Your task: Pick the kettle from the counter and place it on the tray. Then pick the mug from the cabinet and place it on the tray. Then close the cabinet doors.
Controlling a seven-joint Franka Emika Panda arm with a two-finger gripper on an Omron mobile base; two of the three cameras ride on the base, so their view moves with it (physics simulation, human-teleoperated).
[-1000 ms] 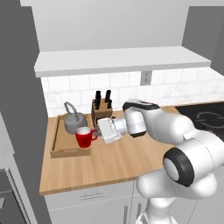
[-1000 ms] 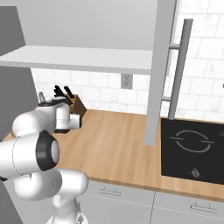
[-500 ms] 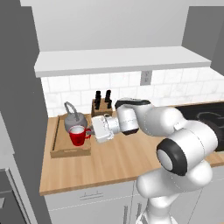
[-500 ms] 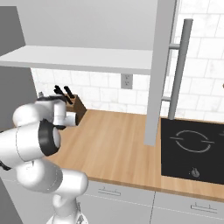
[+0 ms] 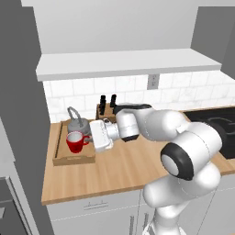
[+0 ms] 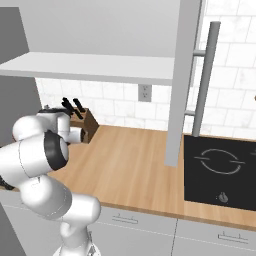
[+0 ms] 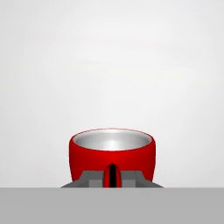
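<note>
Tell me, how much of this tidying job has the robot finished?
Done: the small grey metal kettle sits on the shallow wooden tray. In hand: the gripper is shut on the handle of the small red mug, holding it over the tray. Left: letting go, then closing the tall pale grey cabinet door, which stands open.

The wooden tray (image 5: 62, 156) lies at the left end of the surface (image 5: 119, 170). Above the tray, the red mug (image 5: 75, 142) hangs by its handle from the end effector (image 5: 90, 138); the grey kettle (image 5: 75, 123) stands just behind the mug, and the knife block (image 5: 106, 110) sits right of the tray, by the tiled wall.
</note>
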